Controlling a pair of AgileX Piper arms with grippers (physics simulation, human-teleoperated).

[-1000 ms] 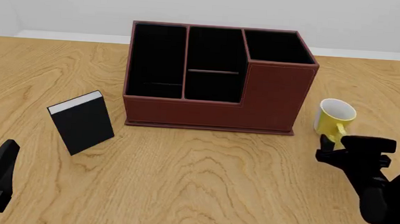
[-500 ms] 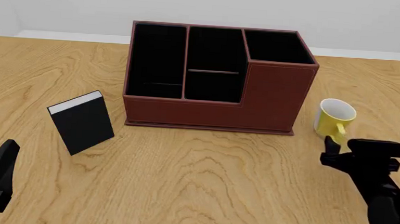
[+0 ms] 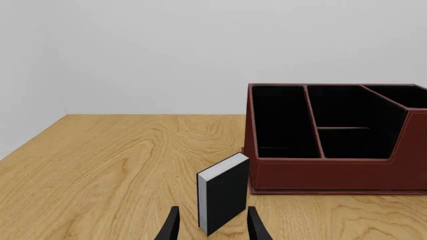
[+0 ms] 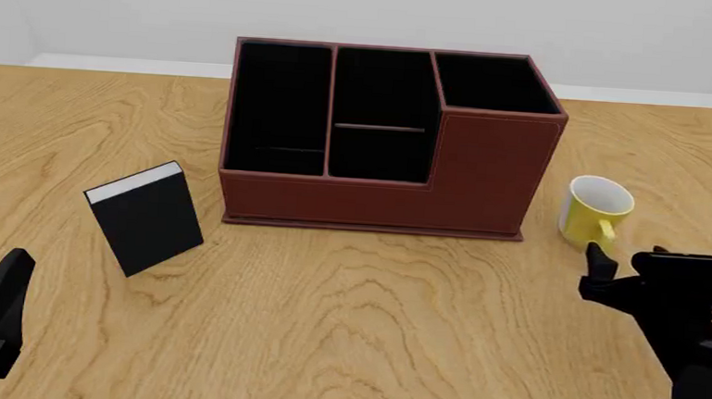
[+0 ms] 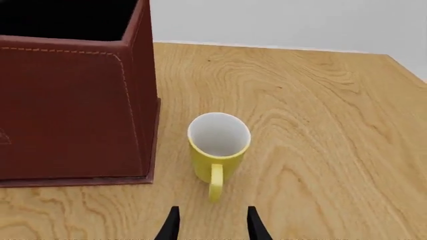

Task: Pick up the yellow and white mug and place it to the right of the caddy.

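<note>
The yellow and white mug [image 4: 596,210] stands upright on the table just right of the caddy [image 4: 381,194], a small gap between them, its handle pointing toward the near edge. My right gripper [image 4: 626,264] hovers near the handle, open and holding nothing. In the right wrist view the mug [image 5: 217,145] sits ahead of the spread fingers of the right gripper [image 5: 212,225], beside the caddy's reddish-brown wall [image 5: 73,110]. My left gripper [image 4: 4,294] rests at the near left, open and empty.
A small black book with white pages [image 4: 147,216] stands upright left of the caddy; in the left wrist view the book [image 3: 223,192] is just ahead of the left gripper [image 3: 212,229], with the caddy [image 3: 333,172] behind it. Bare wood lies right of the mug.
My right gripper has drawn back from the mug toward the near edge and slightly right. The mug, caddy, book and left arm have not moved.
</note>
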